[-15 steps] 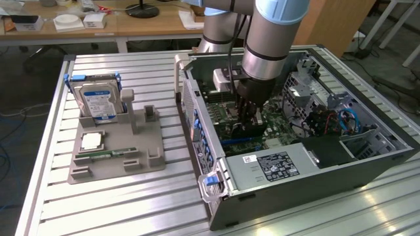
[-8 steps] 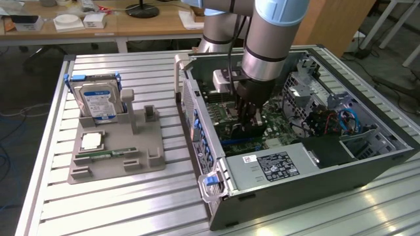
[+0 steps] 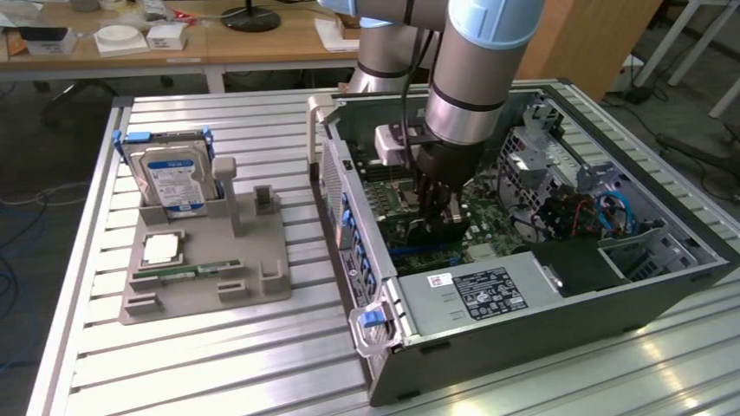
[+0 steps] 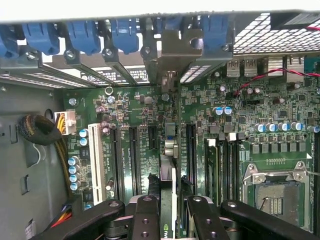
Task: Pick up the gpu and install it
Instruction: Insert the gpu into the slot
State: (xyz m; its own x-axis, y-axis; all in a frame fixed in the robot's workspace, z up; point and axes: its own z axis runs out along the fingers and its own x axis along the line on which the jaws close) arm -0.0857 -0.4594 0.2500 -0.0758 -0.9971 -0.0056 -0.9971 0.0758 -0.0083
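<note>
My gripper (image 3: 436,208) reaches down into the open computer case (image 3: 347,217), shut on the gpu (image 3: 431,232). In the wrist view the gpu (image 4: 169,150) shows edge-on as a thin green board between my black fingers (image 4: 146,215), held by my gripper (image 4: 171,212). Its silver bracket (image 4: 172,55) stands at the case's rear slot openings, beside the blue latches. The card runs upright along the motherboard (image 4: 235,125), in line with the long black expansion slots. Whether its lower edge sits in a slot is hidden.
Beside the case on the exterior view's left, a grey fixture tray (image 3: 260,286) holds a silver hard drive (image 3: 173,178), a processor chip (image 3: 162,250) and a memory stick (image 3: 185,271). The power supply (image 3: 474,290) and cables (image 3: 584,217) crowd the case. A wooden desk (image 3: 266,43) stands behind.
</note>
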